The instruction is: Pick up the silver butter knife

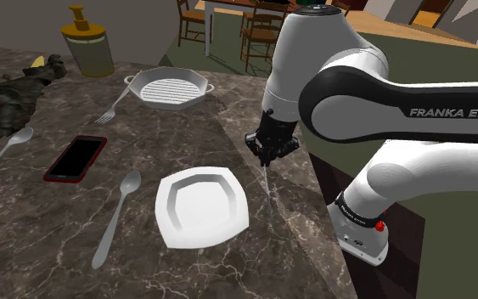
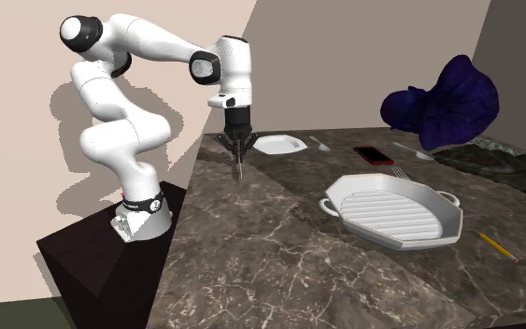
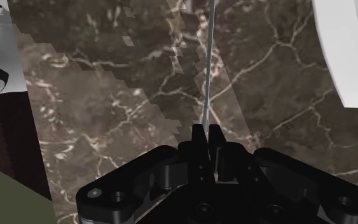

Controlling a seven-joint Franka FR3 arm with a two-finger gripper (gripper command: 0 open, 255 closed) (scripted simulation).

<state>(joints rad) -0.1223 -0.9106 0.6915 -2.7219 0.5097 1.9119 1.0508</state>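
A thin silver butter knife (image 1: 267,185) hangs point down from my black gripper (image 1: 270,160), lifted above the dark marble table (image 1: 254,263). The fingers are shut on its handle end. It hangs just off the white plate's side, towards the shoulder view's right. In the wrist view the blade (image 3: 208,70) runs straight out from between the closed fingertips (image 3: 199,133), with marble beneath it. The second exterior view has the gripper (image 2: 239,151) near the table's edge by the stand, the knife (image 2: 240,169) dangling under it.
On the table lie a white plate (image 1: 201,206), a spoon (image 1: 116,219), a red-edged phone (image 1: 75,159), a fork (image 1: 114,106), a ridged white pan (image 1: 171,87) and a second spoon (image 1: 3,153). A yellowish jar (image 1: 88,47) stands at the back. The stand (image 1: 398,238) borders the table.
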